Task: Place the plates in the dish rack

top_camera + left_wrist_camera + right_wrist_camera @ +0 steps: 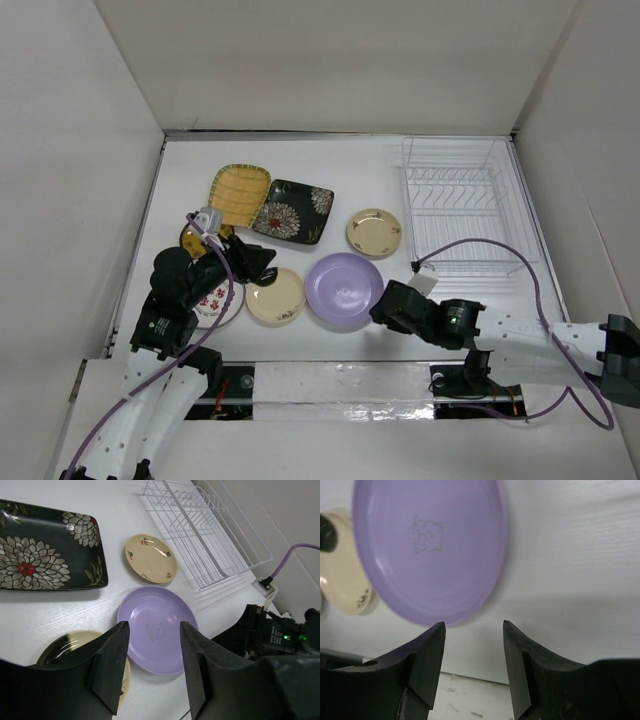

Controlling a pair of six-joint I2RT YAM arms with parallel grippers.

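Right gripper (472, 626), jaws apart, is positioned at the round lavender plate (427, 545).
The rim is best pinched squarely.

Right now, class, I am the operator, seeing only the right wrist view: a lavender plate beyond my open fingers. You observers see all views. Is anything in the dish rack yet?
Observer: No, the top view shows the dish rack without plates.
Operator: Where is it from the lavender plate?
Observer: Farther back and to the right of the lavender plate.
Operator: And the left gripper?
Observer: The left gripper is open and empty, left of that plate.
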